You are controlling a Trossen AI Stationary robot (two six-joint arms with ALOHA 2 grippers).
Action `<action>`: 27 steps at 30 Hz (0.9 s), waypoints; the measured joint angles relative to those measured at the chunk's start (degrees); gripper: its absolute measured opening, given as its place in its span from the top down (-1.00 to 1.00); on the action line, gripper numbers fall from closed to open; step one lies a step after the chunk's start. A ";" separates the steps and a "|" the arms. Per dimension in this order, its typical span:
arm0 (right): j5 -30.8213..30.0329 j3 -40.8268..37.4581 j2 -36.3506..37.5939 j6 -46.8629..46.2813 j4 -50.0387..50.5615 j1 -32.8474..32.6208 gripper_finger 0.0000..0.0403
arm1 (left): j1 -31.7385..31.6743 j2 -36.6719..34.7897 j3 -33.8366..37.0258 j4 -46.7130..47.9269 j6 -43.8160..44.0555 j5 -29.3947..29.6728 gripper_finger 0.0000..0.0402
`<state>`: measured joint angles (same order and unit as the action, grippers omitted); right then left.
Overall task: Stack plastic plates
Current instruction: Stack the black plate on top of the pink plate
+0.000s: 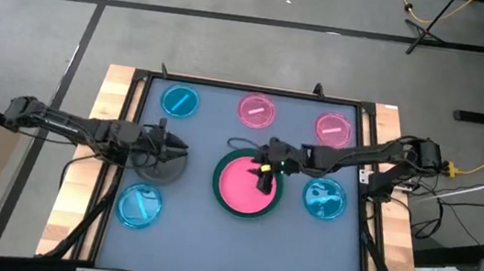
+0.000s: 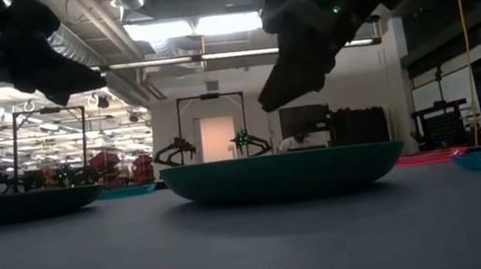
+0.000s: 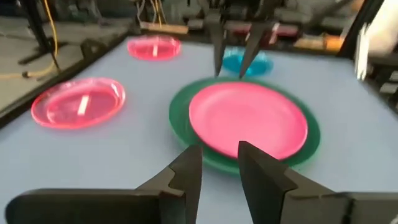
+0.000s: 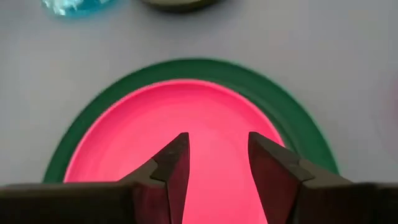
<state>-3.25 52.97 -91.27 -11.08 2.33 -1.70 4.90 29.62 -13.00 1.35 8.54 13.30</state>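
Observation:
The hot pink plate (image 1: 243, 189) lies inside the large dark green plate (image 1: 219, 174) at the table's middle; the pair rests on the table by the green plate's underside (image 2: 279, 174). My right gripper (image 1: 264, 183) hangs open over the pink plate (image 4: 155, 118), pointing down, clear of it in the low view (image 2: 278, 96). My left gripper (image 1: 183, 151) is open to the left of the green plate (image 3: 180, 115), fingers pointing toward it (image 3: 219, 165). Small blue plates (image 1: 180, 101) (image 1: 139, 206) (image 1: 325, 198) and small pink plates (image 1: 257, 111) (image 1: 333, 128) lie around them.
A dark round dish (image 1: 157, 167) sits on the table under my left gripper, also seen in the low view (image 2: 15, 206). A black frame (image 1: 142, 86) borders the grey table top. Bare table lies along the near edge between the blue plates.

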 joint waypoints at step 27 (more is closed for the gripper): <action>-12.33 -0.02 -0.05 -0.53 0.50 -9.22 0.23 | 16.62 36.59 -20.80 33.10 26.00 3.97 0.28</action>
<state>-15.57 52.95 -91.33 -11.62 2.82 -10.92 21.52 66.21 -33.80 34.45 34.55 17.27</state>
